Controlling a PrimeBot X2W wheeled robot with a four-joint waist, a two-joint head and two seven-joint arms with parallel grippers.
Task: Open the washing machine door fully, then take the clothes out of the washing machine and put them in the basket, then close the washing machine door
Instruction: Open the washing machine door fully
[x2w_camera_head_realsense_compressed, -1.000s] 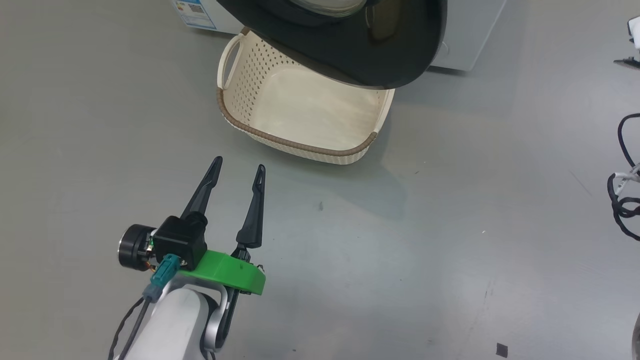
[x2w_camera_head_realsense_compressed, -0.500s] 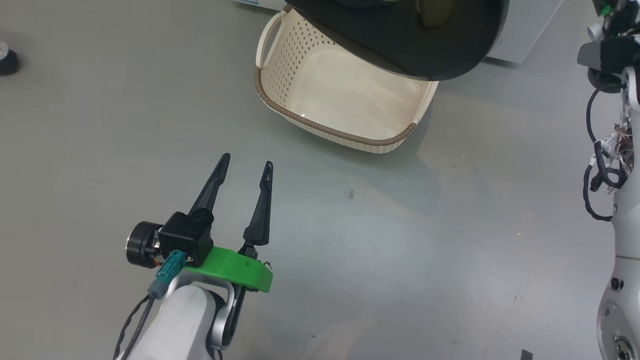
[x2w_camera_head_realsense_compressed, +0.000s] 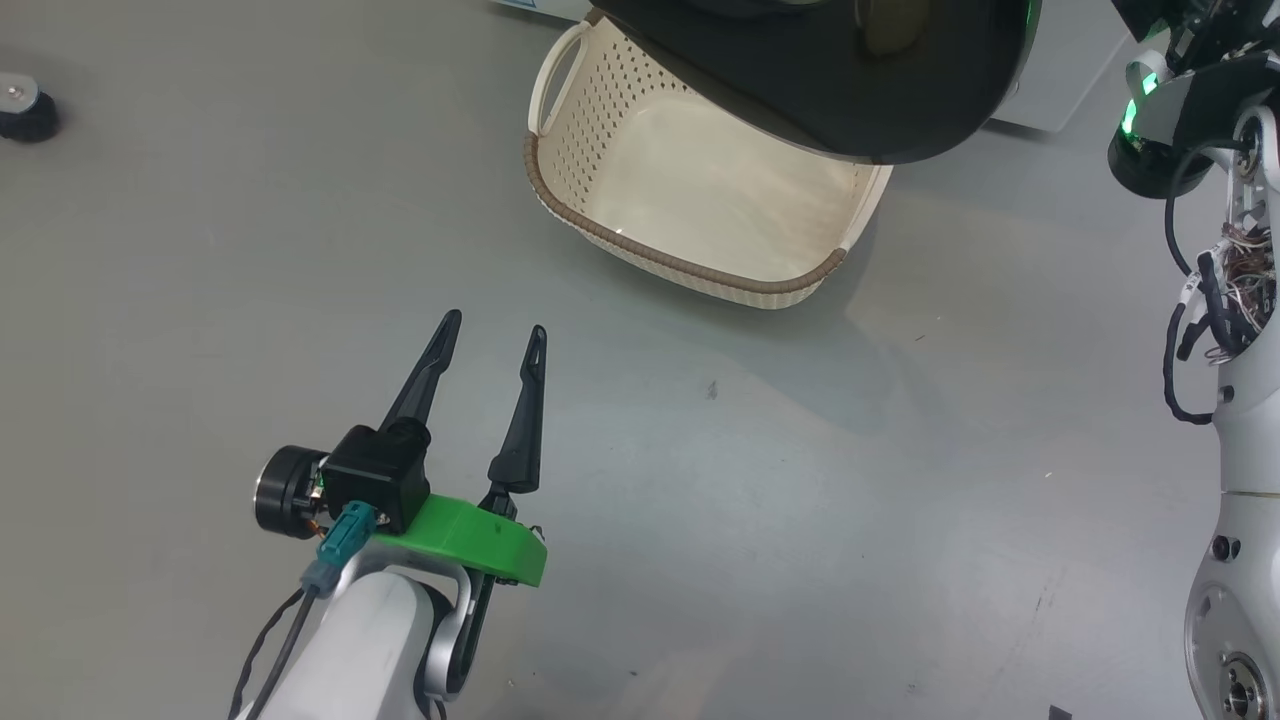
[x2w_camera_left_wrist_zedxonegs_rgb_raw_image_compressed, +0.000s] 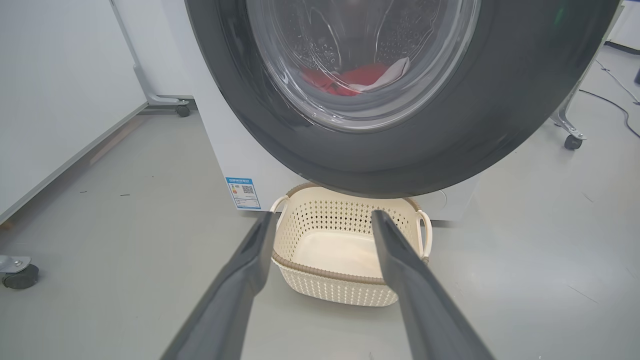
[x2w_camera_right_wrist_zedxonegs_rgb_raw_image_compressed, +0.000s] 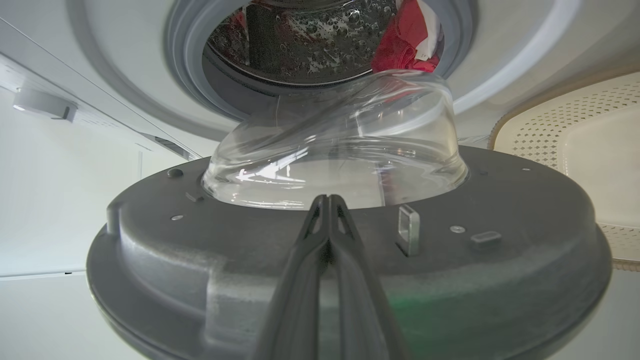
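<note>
The washing machine door (x2w_camera_head_realsense_compressed: 830, 90) stands partly open, its black rim hanging over the back of the basket (x2w_camera_head_realsense_compressed: 680, 262). My left gripper (x2w_camera_head_realsense_compressed: 497, 323) is open and empty above the floor, well in front of the basket (x2w_camera_left_wrist_zedxonegs_rgb_raw_image_compressed: 330, 290). Its fingers frame the basket below the door (x2w_camera_left_wrist_zedxonegs_rgb_raw_image_compressed: 500, 100). Red clothes (x2w_camera_left_wrist_zedxonegs_rgb_raw_image_compressed: 350, 80) show through the glass. My right gripper (x2w_camera_right_wrist_zedxonegs_rgb_raw_image_compressed: 327, 197) is shut on nothing, tips close to the door's grey inner face (x2w_camera_right_wrist_zedxonegs_rgb_raw_image_compressed: 500, 260) below the glass bowl (x2w_camera_right_wrist_zedxonegs_rgb_raw_image_compressed: 340, 140). Beyond it, the clothes (x2w_camera_right_wrist_zedxonegs_rgb_raw_image_compressed: 405, 45) lie in the steel drum (x2w_camera_right_wrist_zedxonegs_rgb_raw_image_compressed: 300, 45) of the washing machine (x2w_camera_right_wrist_zedxonegs_rgb_raw_image_compressed: 125, 65).
My right arm (x2w_camera_head_realsense_compressed: 1240, 300) with its cables rises along the right edge of the head view. A black caster (x2w_camera_head_realsense_compressed: 20, 105) sits on the floor at far left. A white wall panel (x2w_camera_left_wrist_zedxonegs_rgb_raw_image_compressed: 50, 100) and wheeled frame feet (x2w_camera_left_wrist_zedxonegs_rgb_raw_image_compressed: 571, 142) flank the machine.
The head view has shifted, so basket and door sit further right in it. My right arm has come into view at its right edge. The left gripper stays open in the same pose.
</note>
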